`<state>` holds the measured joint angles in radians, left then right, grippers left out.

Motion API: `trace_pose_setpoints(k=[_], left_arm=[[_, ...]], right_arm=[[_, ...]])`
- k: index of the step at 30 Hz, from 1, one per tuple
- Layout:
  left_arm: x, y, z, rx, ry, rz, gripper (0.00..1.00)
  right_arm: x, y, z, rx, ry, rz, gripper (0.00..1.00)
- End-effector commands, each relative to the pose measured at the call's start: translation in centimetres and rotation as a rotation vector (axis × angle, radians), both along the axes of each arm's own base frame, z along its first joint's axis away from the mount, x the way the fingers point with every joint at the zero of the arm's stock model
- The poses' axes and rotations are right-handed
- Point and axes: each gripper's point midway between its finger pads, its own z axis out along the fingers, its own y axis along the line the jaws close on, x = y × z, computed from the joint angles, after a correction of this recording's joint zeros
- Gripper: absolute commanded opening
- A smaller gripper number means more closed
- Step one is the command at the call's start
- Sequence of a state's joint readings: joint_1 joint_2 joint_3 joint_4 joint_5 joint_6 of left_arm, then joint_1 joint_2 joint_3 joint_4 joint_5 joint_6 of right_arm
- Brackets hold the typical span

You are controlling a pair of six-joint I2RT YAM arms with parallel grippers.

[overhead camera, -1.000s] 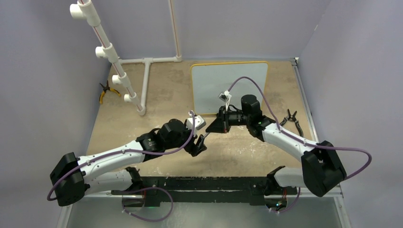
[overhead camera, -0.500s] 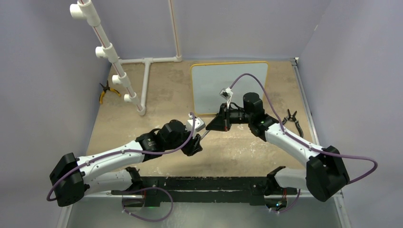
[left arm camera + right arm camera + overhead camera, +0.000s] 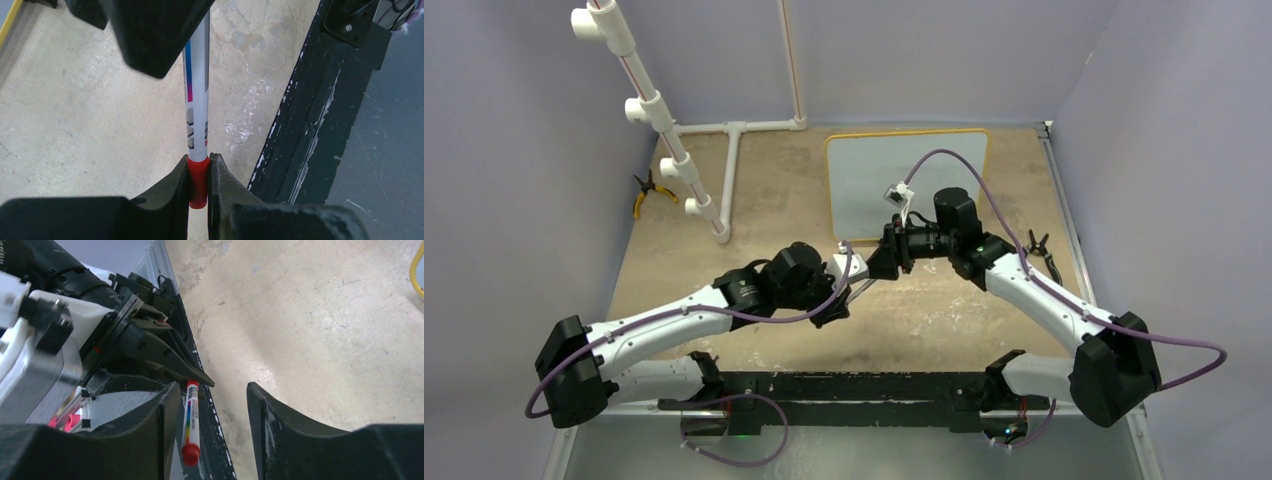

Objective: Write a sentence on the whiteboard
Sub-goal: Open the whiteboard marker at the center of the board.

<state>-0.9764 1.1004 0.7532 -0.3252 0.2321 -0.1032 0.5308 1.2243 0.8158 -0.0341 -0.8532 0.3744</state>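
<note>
The whiteboard [image 3: 904,170], white with a thin yellow frame, lies at the back centre of the table; I see no sentence on its face. A white marker [image 3: 191,420] with a rainbow stripe and red ends hangs between the two arms above the table's middle. My left gripper [image 3: 199,172] is shut on one red end of the marker [image 3: 197,100]. My right gripper [image 3: 211,386] stands open around the other end, which lies close to its left finger [image 3: 165,410] with a wide gap on the other side. In the top view the left gripper [image 3: 844,300] and right gripper [image 3: 876,265] nearly meet.
A white PVC pipe stand [image 3: 674,150] rises at the back left, with yellow-handled pliers [image 3: 646,192] beside it. Black pliers [image 3: 1036,250] lie right of the whiteboard. The black base rail [image 3: 844,385] runs along the near edge.
The left gripper has closed on the marker's red end. The right gripper, shut on the marker before, has opened and let it go. Both arms have moved only a little.
</note>
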Motion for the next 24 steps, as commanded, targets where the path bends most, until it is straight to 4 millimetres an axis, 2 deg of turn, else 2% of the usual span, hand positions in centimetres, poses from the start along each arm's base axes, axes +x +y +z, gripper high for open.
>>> trace_pose_setpoints(k=[1, 7, 13, 16, 19, 24], left_arm=[[0.0, -0.8, 0.4, 0.042, -0.062, -0.142, 0.00], [0.2, -1.1, 0.2, 0.038, -0.097, -0.170, 0.00], [0.1, -0.9, -0.1, 0.041, -0.094, -0.177, 0.00], [0.0, -1.0, 0.0, 0.037, -0.094, -0.183, 0.00], [-0.1, -1.0, -0.1, 0.039, -0.089, -0.186, 0.00], [-0.2, -1.1, -0.3, 0.042, -0.079, -0.192, 0.00]], right_arm=[[-0.1, -0.3, -0.5, -0.059, 0.000, 0.031, 0.56], [-1.8, -0.8, -2.5, -0.118, 0.082, 0.086, 0.55], [-3.3, -0.5, -2.7, -0.128, 0.109, 0.123, 0.51], [-3.6, -0.3, -2.7, -0.120, 0.117, 0.142, 0.46], [-3.7, -0.2, -2.9, -0.124, 0.125, 0.152, 0.34], [-3.7, 0.0, -2.8, -0.122, 0.120, 0.159, 0.31]])
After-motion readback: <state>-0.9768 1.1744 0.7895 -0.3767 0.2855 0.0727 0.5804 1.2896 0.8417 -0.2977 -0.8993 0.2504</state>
